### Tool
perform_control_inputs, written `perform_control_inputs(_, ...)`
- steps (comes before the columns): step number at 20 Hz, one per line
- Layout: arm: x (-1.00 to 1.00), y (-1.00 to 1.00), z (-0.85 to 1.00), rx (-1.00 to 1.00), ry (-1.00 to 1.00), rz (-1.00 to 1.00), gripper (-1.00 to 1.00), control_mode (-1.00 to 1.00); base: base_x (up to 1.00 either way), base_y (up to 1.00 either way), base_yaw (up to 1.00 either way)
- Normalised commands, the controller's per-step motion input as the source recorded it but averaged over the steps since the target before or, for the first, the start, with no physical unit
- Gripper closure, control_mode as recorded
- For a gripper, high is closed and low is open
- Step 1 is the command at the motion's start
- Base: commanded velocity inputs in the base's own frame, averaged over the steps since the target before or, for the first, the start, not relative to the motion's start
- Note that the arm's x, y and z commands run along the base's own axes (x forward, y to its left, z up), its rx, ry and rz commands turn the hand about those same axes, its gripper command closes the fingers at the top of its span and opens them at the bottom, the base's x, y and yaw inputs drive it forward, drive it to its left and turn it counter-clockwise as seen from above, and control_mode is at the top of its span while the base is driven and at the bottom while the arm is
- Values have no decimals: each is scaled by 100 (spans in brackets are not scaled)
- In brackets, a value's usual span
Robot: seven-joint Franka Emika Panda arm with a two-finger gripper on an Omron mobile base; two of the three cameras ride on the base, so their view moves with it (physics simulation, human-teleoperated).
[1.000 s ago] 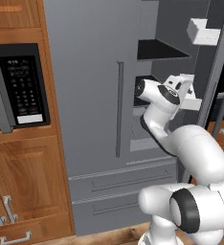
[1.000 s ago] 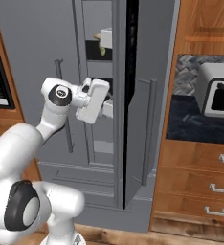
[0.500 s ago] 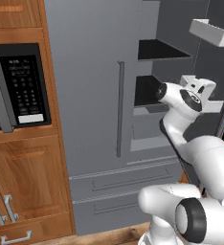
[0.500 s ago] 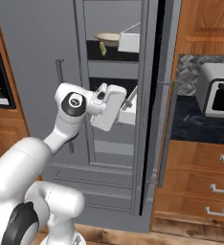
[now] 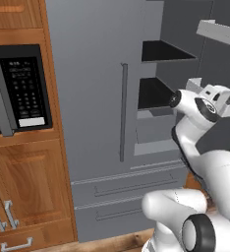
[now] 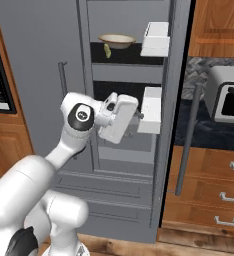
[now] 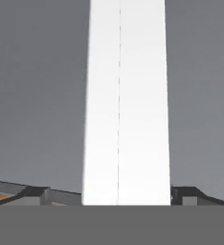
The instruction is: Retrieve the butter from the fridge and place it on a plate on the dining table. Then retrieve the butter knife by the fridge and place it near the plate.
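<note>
Fridge (image 6: 134, 70) door swung wider; hand (image 6: 138, 115) nearer door bin, apparently spread wide, empty.

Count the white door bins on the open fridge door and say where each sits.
2: the upper bin sits level with the shelf holding the bowl; the lower bin hangs beside the gripper. The door may hide more.
</note>
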Motion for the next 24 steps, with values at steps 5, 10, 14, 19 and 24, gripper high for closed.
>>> perform_control_inputs(5,0,82,7,6,0,0,-100,-100,0,0,0)
perform_control_inputs(10,3,77,19,15,0,0,-100,-100,0,0,0)
perform_control_inputs(14,5,62,31,32,0,-3,-100,-100,0,0,0)
perform_control_inputs(19,40,49,-9,69,-1,-20,-100,-100,0,0,0)
perform_control_inputs(24,31,55,-34,85,-10,-23,-100,-100,0,0,0)
